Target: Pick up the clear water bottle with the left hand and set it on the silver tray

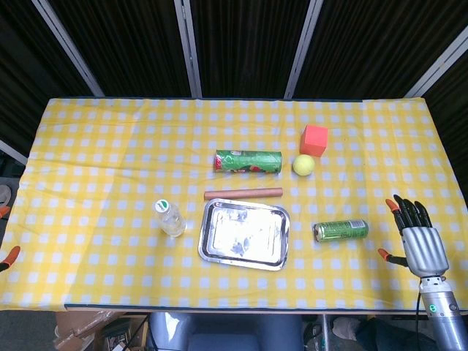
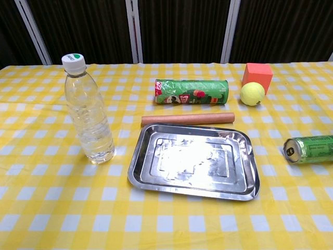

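The clear water bottle [image 1: 170, 218] [image 2: 89, 112] stands upright with a white cap, just left of the silver tray [image 1: 245, 234] [image 2: 244, 179]; nothing lies on the tray. Of my left hand [image 1: 7, 252], only two orange fingertips show, at the far left edge of the head view. They are spread apart, hold nothing, and are far from the bottle. My right hand [image 1: 418, 238] hovers at the table's right front with its fingers spread and nothing in them. The chest view shows neither hand.
A wooden rod [image 1: 243, 194] [image 2: 187, 119] lies along the tray's far edge. Behind it lies a green tube can [image 1: 248, 161] [image 2: 191, 91]. A yellow ball [image 1: 303, 165] [image 2: 252, 94] and an orange cube [image 1: 314, 140] [image 2: 257, 76] sit further right. A green drink can [image 1: 341, 231] [image 2: 311, 149] lies right of the tray.
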{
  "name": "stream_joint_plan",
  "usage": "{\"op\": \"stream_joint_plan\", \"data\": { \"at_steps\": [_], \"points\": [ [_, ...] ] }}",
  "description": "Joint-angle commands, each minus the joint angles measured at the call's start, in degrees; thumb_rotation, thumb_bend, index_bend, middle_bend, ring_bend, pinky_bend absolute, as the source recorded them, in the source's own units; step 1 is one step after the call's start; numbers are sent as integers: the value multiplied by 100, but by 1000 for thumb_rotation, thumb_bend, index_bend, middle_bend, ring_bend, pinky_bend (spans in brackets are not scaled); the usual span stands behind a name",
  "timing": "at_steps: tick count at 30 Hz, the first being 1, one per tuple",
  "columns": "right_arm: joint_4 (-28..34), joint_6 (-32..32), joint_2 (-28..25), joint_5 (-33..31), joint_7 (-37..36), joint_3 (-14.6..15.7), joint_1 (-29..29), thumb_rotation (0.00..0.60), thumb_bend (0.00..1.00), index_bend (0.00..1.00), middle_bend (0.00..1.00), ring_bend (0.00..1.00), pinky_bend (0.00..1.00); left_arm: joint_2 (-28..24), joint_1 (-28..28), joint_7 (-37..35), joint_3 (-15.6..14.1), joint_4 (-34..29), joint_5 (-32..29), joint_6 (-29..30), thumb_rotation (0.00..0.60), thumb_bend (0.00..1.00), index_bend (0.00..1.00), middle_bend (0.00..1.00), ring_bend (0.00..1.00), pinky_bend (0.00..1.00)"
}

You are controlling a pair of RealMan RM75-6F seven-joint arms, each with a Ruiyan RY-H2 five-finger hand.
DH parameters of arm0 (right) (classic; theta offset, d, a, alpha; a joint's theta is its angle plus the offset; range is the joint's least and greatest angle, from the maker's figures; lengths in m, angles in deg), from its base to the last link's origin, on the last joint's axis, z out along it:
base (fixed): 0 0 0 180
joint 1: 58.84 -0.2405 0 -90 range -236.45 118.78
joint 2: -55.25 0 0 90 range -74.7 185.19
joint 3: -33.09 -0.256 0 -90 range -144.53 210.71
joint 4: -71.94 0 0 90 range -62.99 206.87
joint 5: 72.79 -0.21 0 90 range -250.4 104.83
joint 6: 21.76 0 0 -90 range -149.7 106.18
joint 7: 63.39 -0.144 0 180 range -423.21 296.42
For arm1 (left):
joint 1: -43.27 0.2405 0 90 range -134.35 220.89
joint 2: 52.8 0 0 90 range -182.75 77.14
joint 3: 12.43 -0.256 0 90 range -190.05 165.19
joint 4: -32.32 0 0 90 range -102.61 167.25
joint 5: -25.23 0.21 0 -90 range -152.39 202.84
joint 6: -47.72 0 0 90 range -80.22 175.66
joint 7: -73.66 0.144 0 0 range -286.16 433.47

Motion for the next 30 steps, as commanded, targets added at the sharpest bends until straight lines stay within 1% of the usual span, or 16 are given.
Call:
{"op": "stream_joint_plan", "data": {
  "at_steps": [1,5,10,14,16,19,21,23,25,26,27,28,29,30],
  "points": [
    [-7,-10,7,-8,10,6,2,600,50,10,0,0,0,-30,0,-131,5,-39,28,-8,600,313,166,82,0,0],
    [11,-13,-17,-35,49,35,40,600,50,9,0,0,0,-31,-39,-136,-13,-67,87,-79,600,312,166,82,0,0],
    [128,127,-76,74,39,61,89,600,50,10,0,0,0,17,-49,-12,-61,-108,195,-86,600,312,164,82,0,0],
    [177,203,-112,128,-1,59,107,600,50,10,0,0,0,49,-67,-74,-23,-104,230,-45,600,310,164,85,0,0],
    [178,190,-125,96,-32,50,113,600,50,10,0,0,0,84,-76,-161,-25,-69,240,-65,600,299,162,85,0,0],
    [165,112,-136,38,-65,46,103,600,48,9,0,0,0,35,-121,-614,-138,-111,306,-284,600,285,159,86,0,0],
    [162,130,-140,71,-91,42,94,600,48,9,0,0,0,-12,-180,-982,-189,-138,382,-417,600,281,159,85,0,0],
    [170,161,-141,99,-141,35,94,600,49,9,0,0,0,-16,-272,-1561,-228,-205,481,-563,600,277,159,85,0,0],
    [171,135,-145,100,-205,46,92,600,49,10,0,0,0,-33,-426,-2495,-323,-406,635,-838,600,273,159,83,0,0],
    [162,94,-149,84,-250,53,86,600,50,9,0,0,0,-104,-599,-3352,-405,-578,789,-1103,600,272,159,82,0,0],
    [149,64,-149,69,-269,54,78,600,50,9,0,0,0,-153,-706,-3843,-438,-635,875,-1235,600,271,158,79,0,0],
    [136,29,-148,58,-281,53,66,600,50,10,0,0,0,-190,-898,-4545,-460,-728,953,-1479,600,270,158,77,0,0],
    [129,-6,-145,49,-285,54,52,600,50,10,0,0,0,-175,-1094,-4943,-429,-749,976,-1709,600,269,158,74,0,0],
    [129,-23,-141,49,-291,54,42,600,50,10,0,0,0,-137,-1204,-5076,-393,-736,961,-1837,600,264,156,72,0,0]
  ]
}}
